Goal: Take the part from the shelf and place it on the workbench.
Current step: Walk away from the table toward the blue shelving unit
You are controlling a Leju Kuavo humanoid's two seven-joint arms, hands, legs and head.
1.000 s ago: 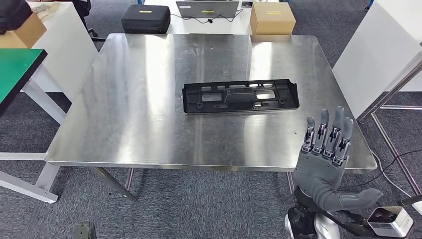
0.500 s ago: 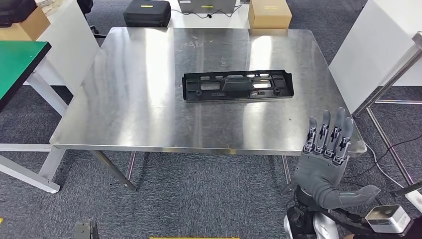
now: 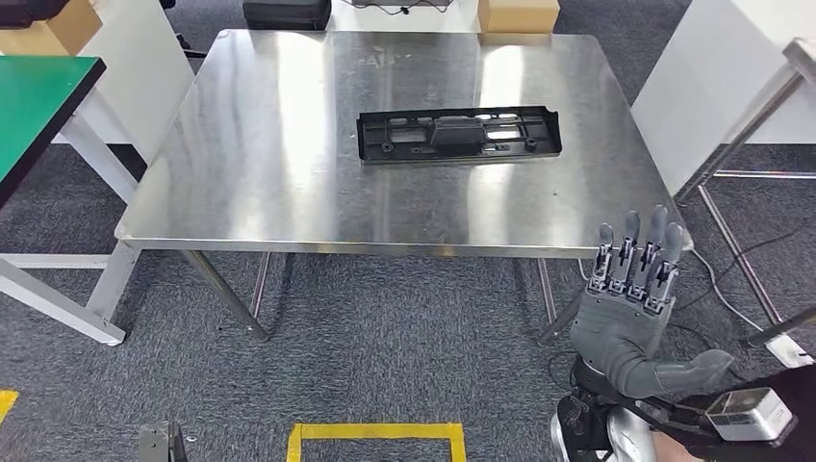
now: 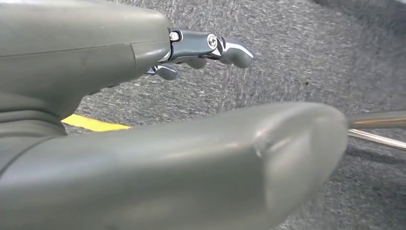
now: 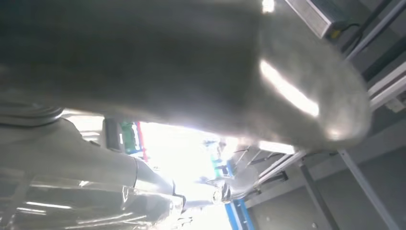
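Note:
The black plastic part, long and flat with cut-outs, lies flat on the steel workbench, right of its middle. My right hand is raised at the lower right, in front of the bench's near right corner, over the carpet. Its fingers point straight up and apart, thumb out to the side, and it holds nothing. In the left wrist view my left hand hangs over grey carpet with its thumb and fingers stretched out and nothing in it.
A green-topped table stands at the left and a white panel with a metal frame at the right. A black case and a cardboard box sit behind the bench. Yellow tape marks the floor near me.
The whole picture has shifted: the bench and part now sit higher and farther off, and yellow floor tape has come into view, so the camera has moved back. My right hand keeps its pose.

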